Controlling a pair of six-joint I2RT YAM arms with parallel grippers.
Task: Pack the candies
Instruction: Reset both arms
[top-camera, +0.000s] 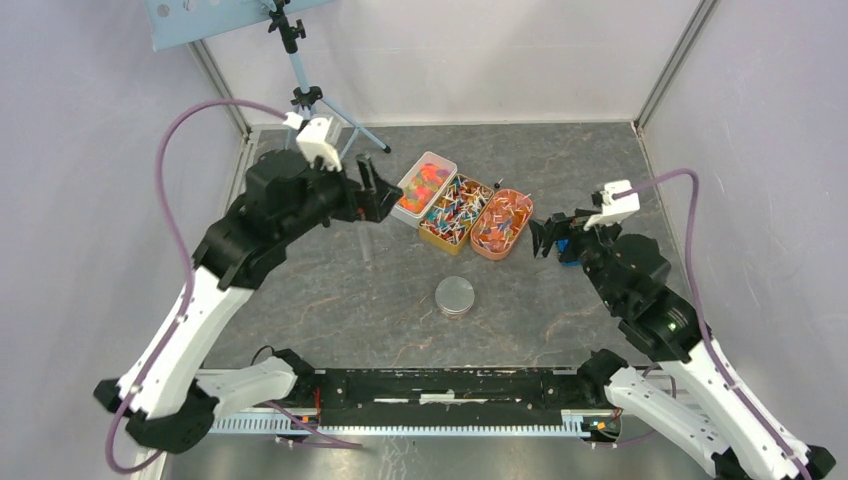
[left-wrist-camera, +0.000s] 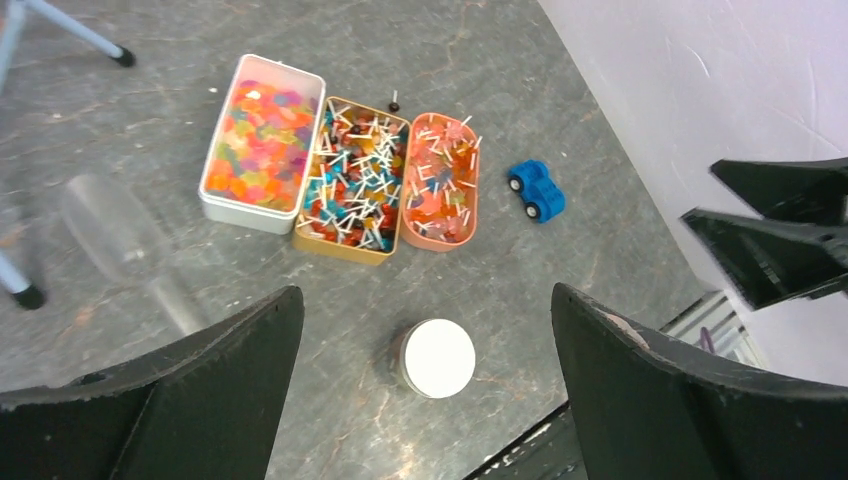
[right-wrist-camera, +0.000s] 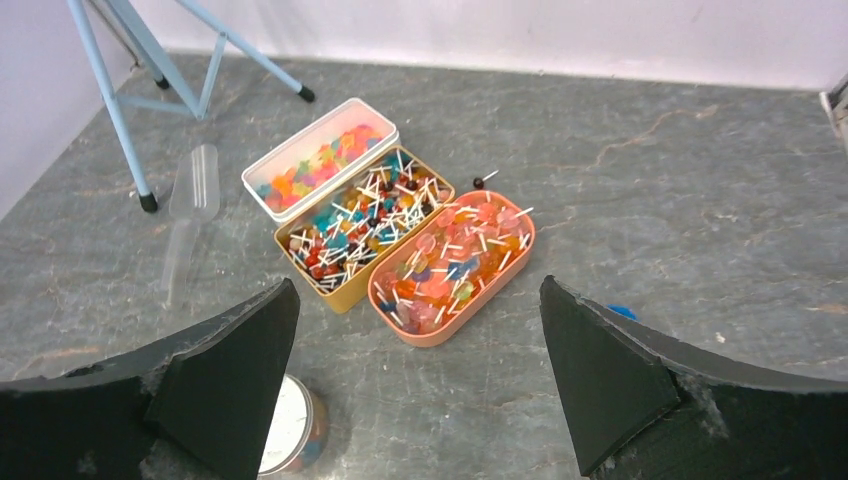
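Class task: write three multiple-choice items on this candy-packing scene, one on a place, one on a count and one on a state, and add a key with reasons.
1. Where does the round jar stand?
A. Inside a tin
B. On the table, on the robot's side of the tins
C. Against the back wall

2. How many open tins hold candies?
A. Two
B. Three
C. Five

3. How is the left gripper?
A. Shut on a scoop
B. Shut on a toy car
C. Open, holding nothing

Key:
1 B, since the top view shows the jar standing alone, nearer the robot than the tins.
2 B, since a white, a gold and a pink tin lie side by side, all filled.
3 C, since its jaws stand wide apart with nothing gripped between them.
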